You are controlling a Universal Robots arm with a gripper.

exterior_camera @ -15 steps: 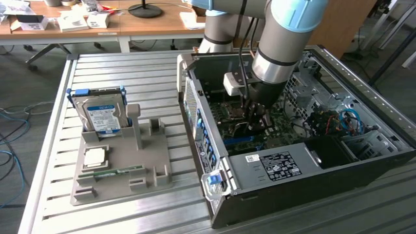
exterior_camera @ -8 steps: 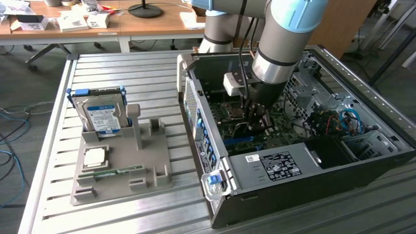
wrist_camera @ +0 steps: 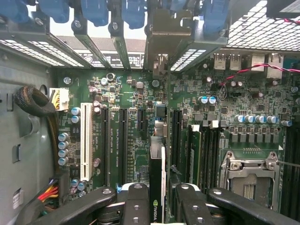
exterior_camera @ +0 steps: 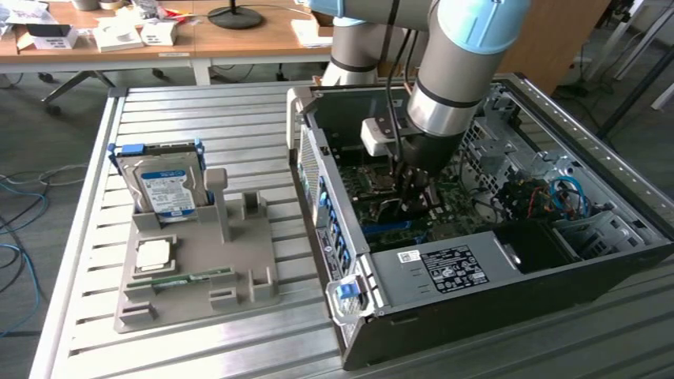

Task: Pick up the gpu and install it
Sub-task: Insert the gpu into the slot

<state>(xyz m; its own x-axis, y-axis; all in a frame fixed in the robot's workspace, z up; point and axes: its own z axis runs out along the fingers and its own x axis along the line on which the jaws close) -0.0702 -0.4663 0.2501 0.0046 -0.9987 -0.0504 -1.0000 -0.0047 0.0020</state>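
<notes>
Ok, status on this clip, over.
Gripper shut on the gpu, inside the computer case. Card edge-on over the motherboard slots. Nothing seen in the way.

Dark gpu (wrist_camera: 157,187) edge-on over motherboard slots

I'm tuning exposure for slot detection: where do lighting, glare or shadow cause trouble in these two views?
Wrist view: light through the rear slot openings blows out white; the motherboard is evenly lit, and the gpu in the gripper reads dark. Exterior view: the inside of the case under the arm is dim; the slatted table is bright, without harsh glare.
</notes>
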